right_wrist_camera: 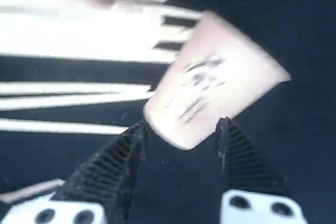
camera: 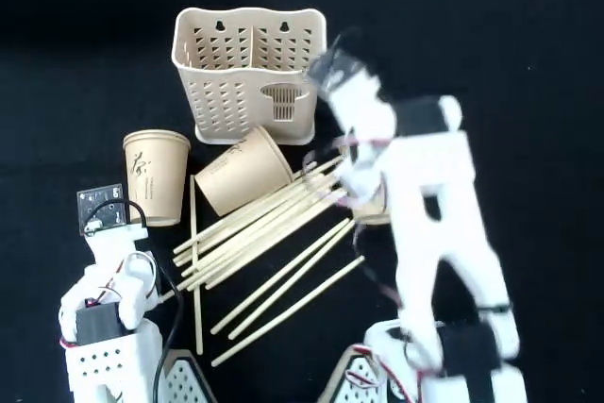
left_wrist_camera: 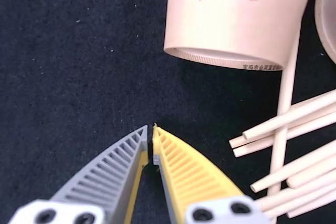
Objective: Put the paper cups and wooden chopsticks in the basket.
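Note:
A cream slotted basket [camera: 250, 73] stands at the back of the black table. One paper cup [camera: 156, 176] lies on its side to its front left, and a second cup [camera: 243, 172] lies on its side beside it. Several wooden chopsticks [camera: 274, 233] are spread across the middle. A third cup [right_wrist_camera: 210, 93] lies on its side by the chopsticks' right ends, half hidden under the right arm [camera: 373, 209]. My right gripper [right_wrist_camera: 181, 132] is open, its fingertips either side of that cup's end. My left gripper [left_wrist_camera: 152, 129] is shut and empty, just short of the left cup [left_wrist_camera: 236, 14].
The left arm [camera: 104, 299] is folded at the front left corner. The right arm [camera: 434, 233] reaches from the front right over the chopsticks' ends. One chopstick [camera: 195, 261] lies apart, pointing front to back, near the left arm.

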